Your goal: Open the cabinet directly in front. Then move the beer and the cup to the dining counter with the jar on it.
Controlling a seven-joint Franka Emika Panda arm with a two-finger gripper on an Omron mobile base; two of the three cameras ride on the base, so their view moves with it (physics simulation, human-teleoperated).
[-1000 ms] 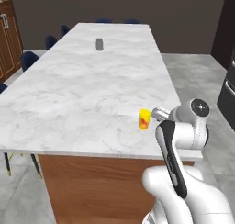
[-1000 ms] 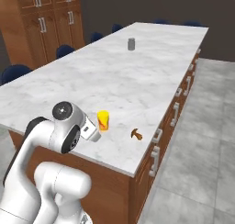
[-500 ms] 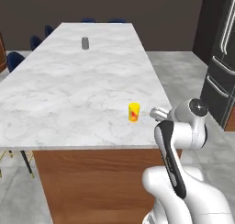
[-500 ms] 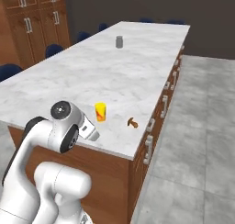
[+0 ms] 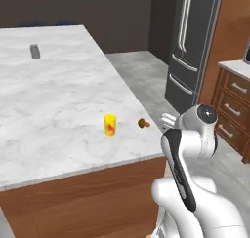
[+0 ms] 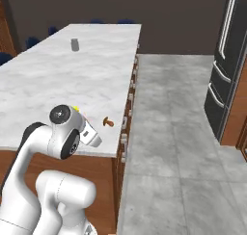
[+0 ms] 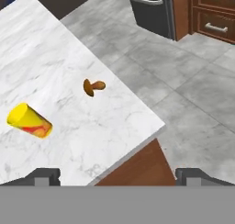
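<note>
The yellow cup (image 5: pixel 110 124) with red markings stands upright on the dining counter (image 5: pixel 53 95), close to its near right corner. It also appears at the left of the hand view as the cup (image 7: pixel 30 120). The grey jar (image 5: pixel 34 51) sits far back on the same marble top, also seen as the jar (image 6: pixel 75 45). My gripper (image 5: pixel 168 119) hangs just off the counter's right edge, to the right of the cup. It is open, with nothing between its fingertips (image 7: pixel 43 175). The beer and the cabinet are out of view.
A small brown mushroom-shaped object (image 5: pixel 142 123) lies on the counter between the cup and the gripper, also visible as the brown object (image 7: pixel 93 86). A dark fridge (image 5: pixel 195 42) and wooden drawer units (image 5: pixel 234 105) stand across the grey tiled floor (image 6: pixel 173 133).
The whole scene has slid left in both base views, so the base has moved. The gap between the gripper and the cup has widened. The jaws stay open.
</note>
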